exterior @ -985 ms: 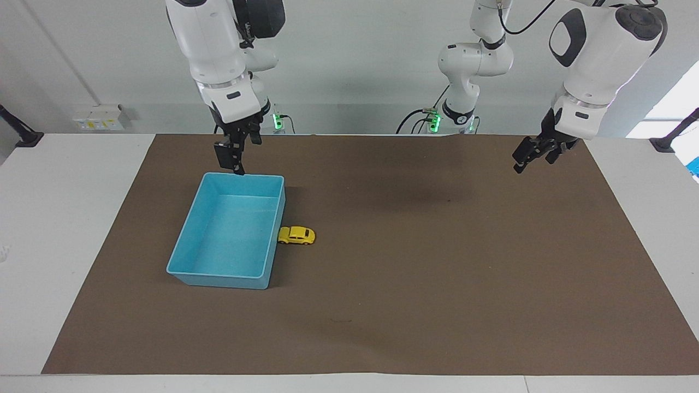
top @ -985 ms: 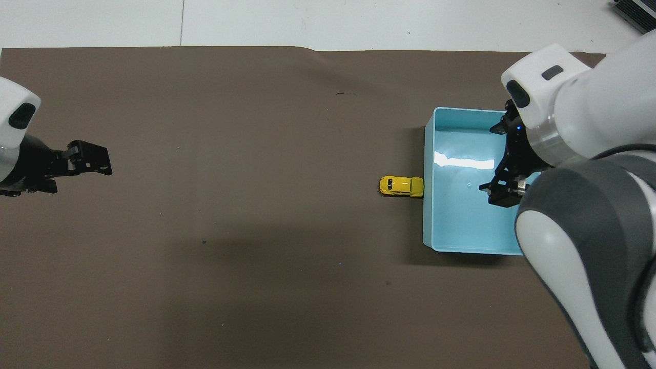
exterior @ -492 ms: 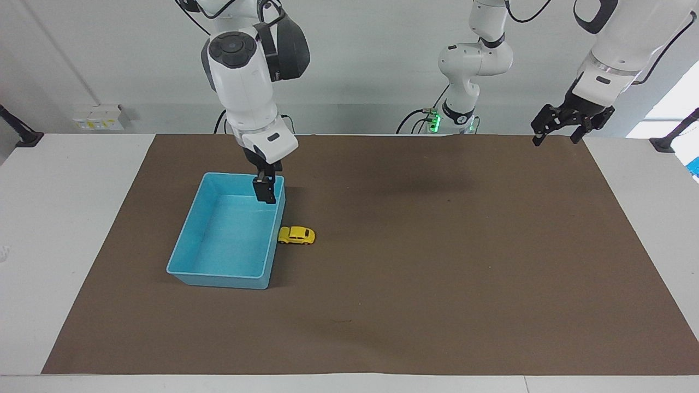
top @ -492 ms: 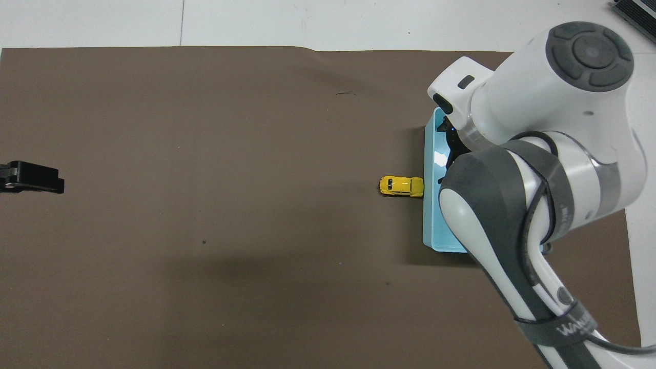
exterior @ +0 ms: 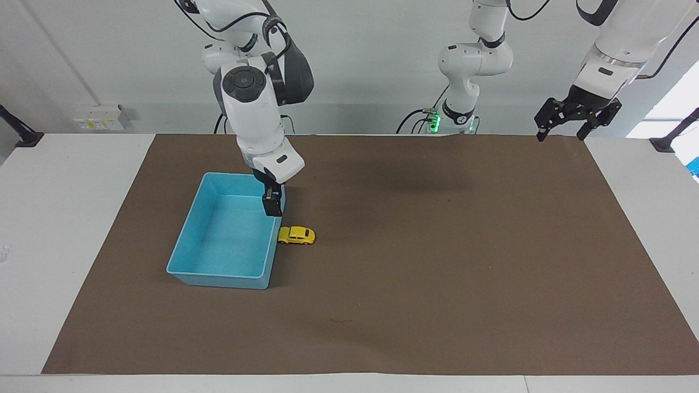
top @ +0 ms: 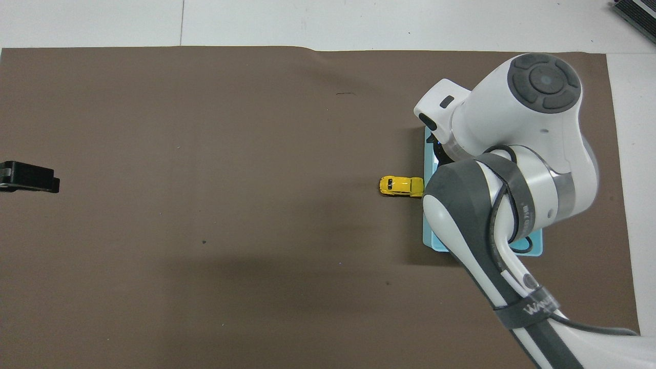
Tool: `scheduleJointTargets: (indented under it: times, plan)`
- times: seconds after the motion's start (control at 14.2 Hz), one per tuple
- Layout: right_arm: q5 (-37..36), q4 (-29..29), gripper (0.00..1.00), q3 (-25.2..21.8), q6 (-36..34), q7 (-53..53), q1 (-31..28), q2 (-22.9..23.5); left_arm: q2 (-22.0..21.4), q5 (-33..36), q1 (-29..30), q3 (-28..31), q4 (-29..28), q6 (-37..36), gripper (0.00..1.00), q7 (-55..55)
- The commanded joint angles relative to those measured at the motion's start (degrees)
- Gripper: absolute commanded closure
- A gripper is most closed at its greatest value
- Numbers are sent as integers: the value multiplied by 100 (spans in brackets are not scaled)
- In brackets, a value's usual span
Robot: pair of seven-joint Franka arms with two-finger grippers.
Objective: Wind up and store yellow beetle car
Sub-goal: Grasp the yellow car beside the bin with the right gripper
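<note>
The yellow beetle car (exterior: 296, 235) stands on the brown mat, touching the wall of the light blue bin (exterior: 218, 279) that faces the left arm's end of the table. The car also shows in the overhead view (top: 401, 186). My right gripper (exterior: 271, 206) points down over that same bin wall, well above its rim and a short way from the car. It is seen edge-on and holds nothing that I can see. In the overhead view the right arm hides it and most of the bin (top: 428, 233). My left gripper (exterior: 561, 131) is open and empty, raised over the middle of the mat's edge at its own end.
The brown mat (exterior: 437, 273) covers most of the white table. The bin looks empty. A third small robot arm (exterior: 469, 65) stands at the robots' edge of the table. Only the tip of the left gripper (top: 28, 177) shows in the overhead view.
The right gripper moved from above the middle of the bin to the wall beside the car and came lower. The left gripper rose and drew back toward its own end.
</note>
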Motion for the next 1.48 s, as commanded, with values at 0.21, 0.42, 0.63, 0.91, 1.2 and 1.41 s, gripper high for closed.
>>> scheduleJointTargets:
  times: [0.21,0.42,0.63,0.91,1.2,1.41]
  plan:
    - [-17,-1011,0,37,1052,-220,-60,-153,46,39,19,-67,96,-123,0,21]
    - [-25,-1275,0,37,1500,-229,-60,-22,46,-66,88,-59,113,-194,0,-775]
    - [-34,-1504,0,37,2072,-212,-51,198,247,-84,80,-59,367,-211,0,-867]
    - [-34,-1548,0,37,2521,-185,28,514,485,-22,71,-59,746,-185,0,-516]
    - [-43,-1565,0,37,2820,-115,37,725,468,-49,53,-59,606,-54,0,-366]
    - [-52,-1566,0,29,2873,8,124,831,459,-58,45,-59,579,17,0,-339]
